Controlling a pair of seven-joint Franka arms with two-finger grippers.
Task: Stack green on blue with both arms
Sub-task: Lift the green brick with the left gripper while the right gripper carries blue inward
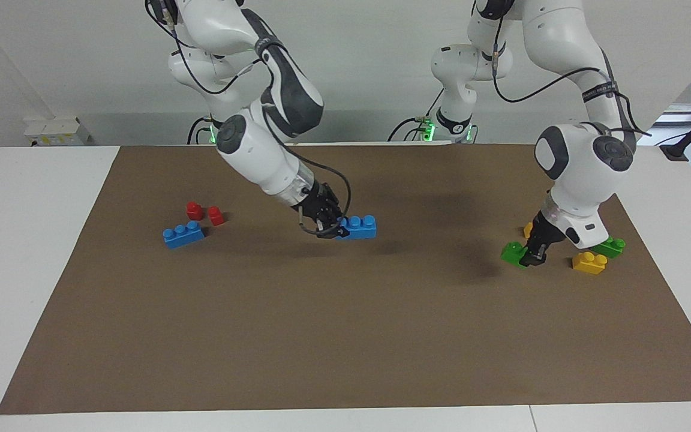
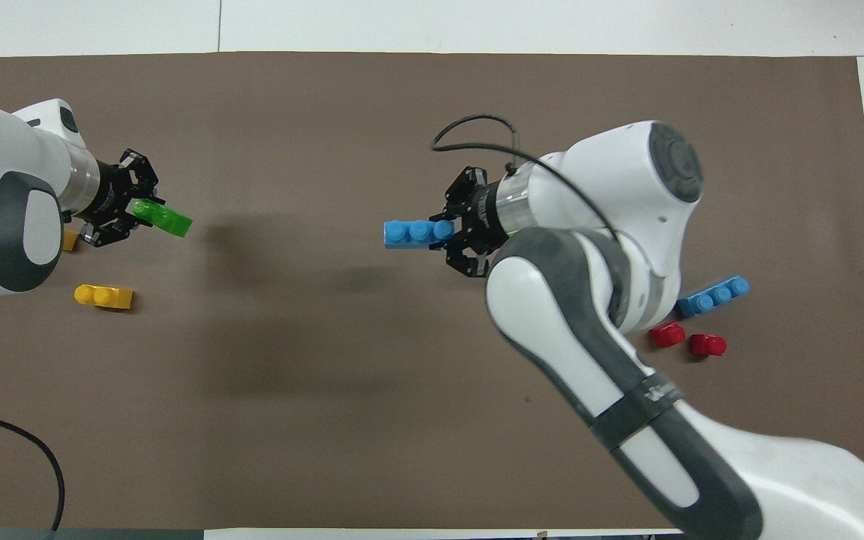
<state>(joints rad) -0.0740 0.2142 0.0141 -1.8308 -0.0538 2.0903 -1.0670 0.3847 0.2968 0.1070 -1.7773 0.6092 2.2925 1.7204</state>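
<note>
A blue three-stud brick (image 1: 358, 227) (image 2: 409, 232) hangs level over the middle of the brown mat (image 1: 345, 336). My right gripper (image 1: 338, 231) (image 2: 445, 231) is shut on one end of it. At the left arm's end, my left gripper (image 1: 531, 255) (image 2: 138, 212) is shut on a green two-stud brick (image 1: 512, 252) (image 2: 168, 220). That brick is held well clear of the mat, tilted and pointing toward the middle. A second blue brick (image 1: 183, 234) (image 2: 713, 295) lies on the mat at the right arm's end. A second green brick (image 1: 609, 246) lies under the left arm's wrist.
Two small red bricks (image 1: 194, 210) (image 2: 668, 334) lie beside the lying blue brick, a little nearer to the robots. Two yellow bricks (image 1: 589, 263) (image 2: 104, 296) lie around the left gripper, one partly hidden by the wrist. White table shows around the mat.
</note>
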